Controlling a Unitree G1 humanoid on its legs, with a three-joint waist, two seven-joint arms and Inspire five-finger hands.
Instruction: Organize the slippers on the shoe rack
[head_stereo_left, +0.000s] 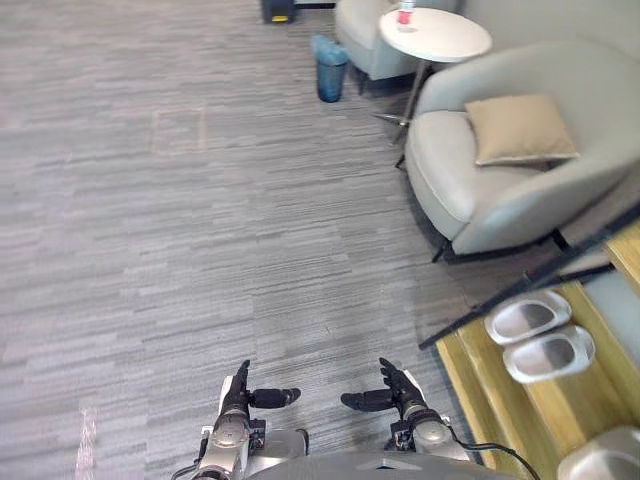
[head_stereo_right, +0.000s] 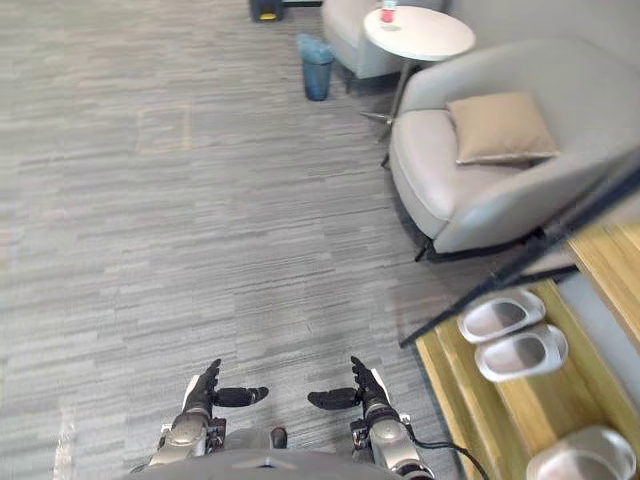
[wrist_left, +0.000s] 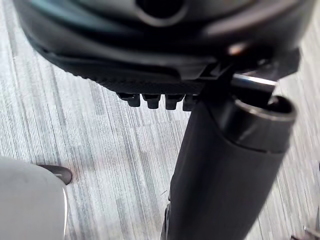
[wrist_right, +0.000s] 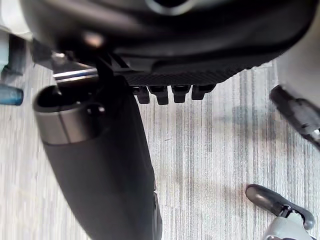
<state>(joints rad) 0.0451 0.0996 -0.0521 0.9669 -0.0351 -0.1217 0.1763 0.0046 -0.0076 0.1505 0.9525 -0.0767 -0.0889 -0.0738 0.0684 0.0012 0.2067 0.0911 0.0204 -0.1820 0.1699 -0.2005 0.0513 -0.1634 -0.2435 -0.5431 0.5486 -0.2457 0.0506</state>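
Observation:
A pair of light grey slippers (head_stereo_left: 538, 337) lies side by side on a lower board of the wooden shoe rack (head_stereo_left: 492, 400) at the lower right. The toe of another grey slipper (head_stereo_left: 605, 457) shows nearer me on the same board, at the bottom right corner. My left hand (head_stereo_left: 240, 397) and right hand (head_stereo_left: 398, 392) hover low over the carpet at the bottom centre, both open with straight fingers and thumbs pointing inward. Neither holds anything. The pair (head_stereo_right: 512, 335) sits well to the right of my right hand (head_stereo_right: 366, 390).
A grey armchair (head_stereo_left: 520, 150) with a beige cushion (head_stereo_left: 520, 128) stands behind the rack. A round white side table (head_stereo_left: 435, 34) and a blue bin (head_stereo_left: 329, 67) stand at the back. Grey carpet (head_stereo_left: 180, 220) spreads left and ahead.

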